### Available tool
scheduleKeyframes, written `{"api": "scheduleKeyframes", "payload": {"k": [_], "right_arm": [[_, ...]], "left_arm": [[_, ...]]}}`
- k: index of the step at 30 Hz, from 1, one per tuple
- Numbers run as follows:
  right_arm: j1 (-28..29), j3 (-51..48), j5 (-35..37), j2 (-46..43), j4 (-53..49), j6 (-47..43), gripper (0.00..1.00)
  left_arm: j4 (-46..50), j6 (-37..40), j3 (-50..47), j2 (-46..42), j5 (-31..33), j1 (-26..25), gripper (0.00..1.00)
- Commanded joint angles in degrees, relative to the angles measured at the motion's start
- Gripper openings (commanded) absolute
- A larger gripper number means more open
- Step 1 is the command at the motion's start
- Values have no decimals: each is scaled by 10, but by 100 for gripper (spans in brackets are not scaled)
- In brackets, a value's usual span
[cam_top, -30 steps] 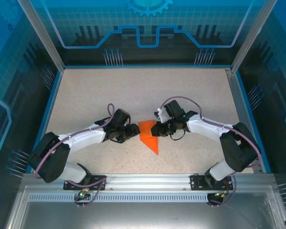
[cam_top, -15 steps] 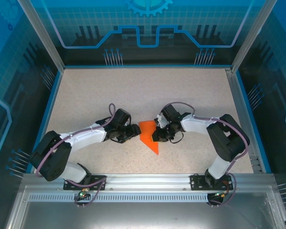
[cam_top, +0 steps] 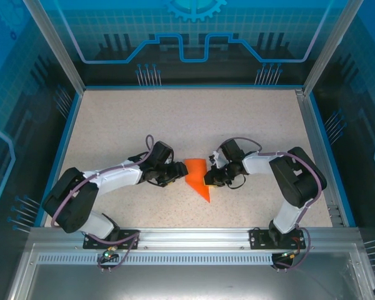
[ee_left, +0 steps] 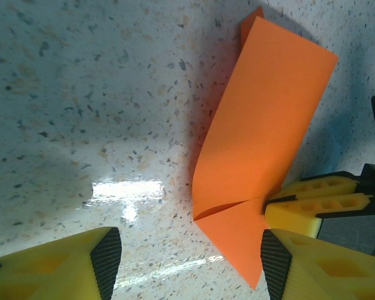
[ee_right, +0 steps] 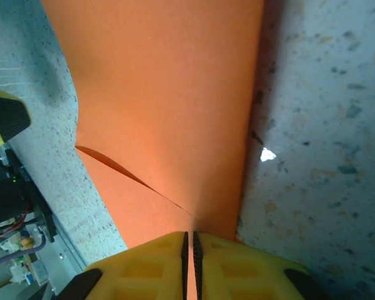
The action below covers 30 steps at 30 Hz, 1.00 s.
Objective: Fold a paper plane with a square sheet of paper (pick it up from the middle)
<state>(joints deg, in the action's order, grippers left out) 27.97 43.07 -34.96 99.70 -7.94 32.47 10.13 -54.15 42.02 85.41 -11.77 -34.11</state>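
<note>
1. The orange paper (cam_top: 197,177) lies on the speckled table (cam_top: 112,125) just below the middle of the top view. It is folded into a long shape whose sharp point aims toward the lower right.
2. The left gripper (cam_top: 179,174) comes in from the left of the paper and the right gripper (cam_top: 207,179) from its right. Both arms are bent low over the table.
3. In the left wrist view the paper (ee_left: 262,119) runs from the upper right down to the lower middle. It is one plain orange panel with a smaller flap creased across its lower end.
4. The left gripper (ee_left: 187,265) is spread wide and grasps nothing. One yellow finger (ee_left: 62,269) sits at the lower left over bare table. The other (ee_left: 312,272) is at the lower right, just beside the paper's lower point; contact there cannot be judged.
5. Also in that view, the right gripper's yellow fingers (ee_left: 315,203) enter from the right edge and meet the paper's side at the crease.
6. In the right wrist view the right gripper (ee_right: 189,250) is pinched together on the paper (ee_right: 169,87), with only a hairline between its fingers.
7. The blue back panel (cam_top: 194,37) bears a gear emblem (cam_top: 195,7) and circuit-style lines.
</note>
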Motion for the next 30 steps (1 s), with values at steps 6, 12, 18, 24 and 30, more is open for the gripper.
{"api": "scheduleKeyframes", "payload": {"k": [6, 12, 18, 24, 30], "right_arm": [[-10, -26, 11, 19, 12, 5, 15], [-15, -32, 10, 28, 25, 10, 15], [-17, -40, 10, 30, 35, 14, 15], [-19, -47, 10, 31, 44, 19, 16], [-20, -50, 9, 25, 47, 22, 16]], "left_arm": [[-39, -31, 22, 40, -46, -4, 64], [-52, -39, 37, 67, -52, -16, 57], [-59, -47, 41, 82, -53, -18, 57], [-81, -54, 38, 92, -67, -19, 55], [-89, -60, 34, 96, -65, -21, 54]]}}
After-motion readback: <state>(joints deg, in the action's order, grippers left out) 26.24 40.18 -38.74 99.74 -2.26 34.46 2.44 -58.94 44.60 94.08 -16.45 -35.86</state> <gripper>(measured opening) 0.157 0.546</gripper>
